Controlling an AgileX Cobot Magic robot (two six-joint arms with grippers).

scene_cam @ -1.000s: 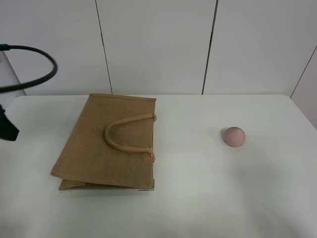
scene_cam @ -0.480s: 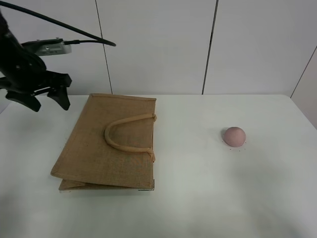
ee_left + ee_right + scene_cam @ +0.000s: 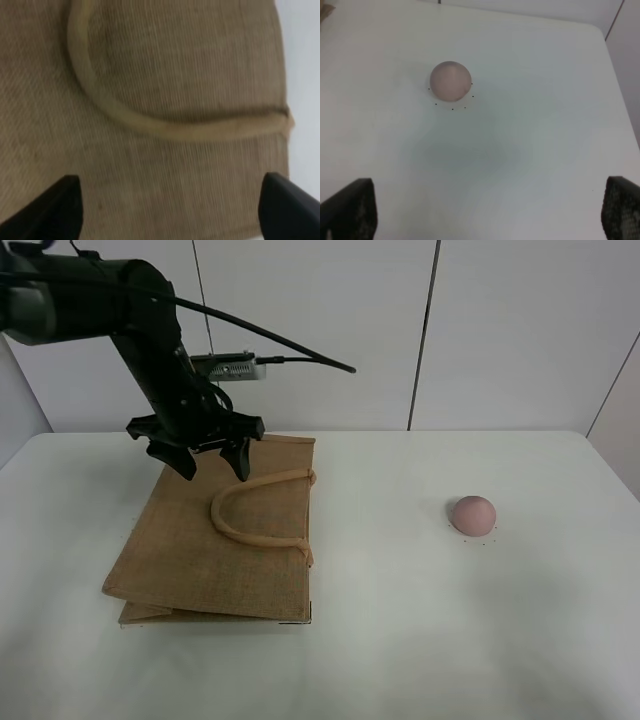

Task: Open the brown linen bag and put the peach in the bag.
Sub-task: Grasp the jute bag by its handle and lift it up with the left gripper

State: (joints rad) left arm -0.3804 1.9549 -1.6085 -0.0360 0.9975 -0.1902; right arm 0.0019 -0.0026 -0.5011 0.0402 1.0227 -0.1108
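Jute bag (image 3: pixel 200 550) lies flat and closed on the table (image 3: pixel 400 640); the peach (image 3: pixel 472 514) sits well apart on the right. We judge step 1, opening, in hand. The left pincer (image 3: pixel 214 470) hovers open over the bag's far edge; next, we lower it onto the handle (image 3: pixel 216 512). The right pincer (image 3: pixel 487 212), open, overlooks the peach.

peach (image 3: pixel 450 81) resting on white table (image 3: pixel 545 150), tiny black dots (image 3: pixel 452 108) round its near side. right gripper (image 3: pixel 485 209) spread wide, holding nothing, well apart from peach.
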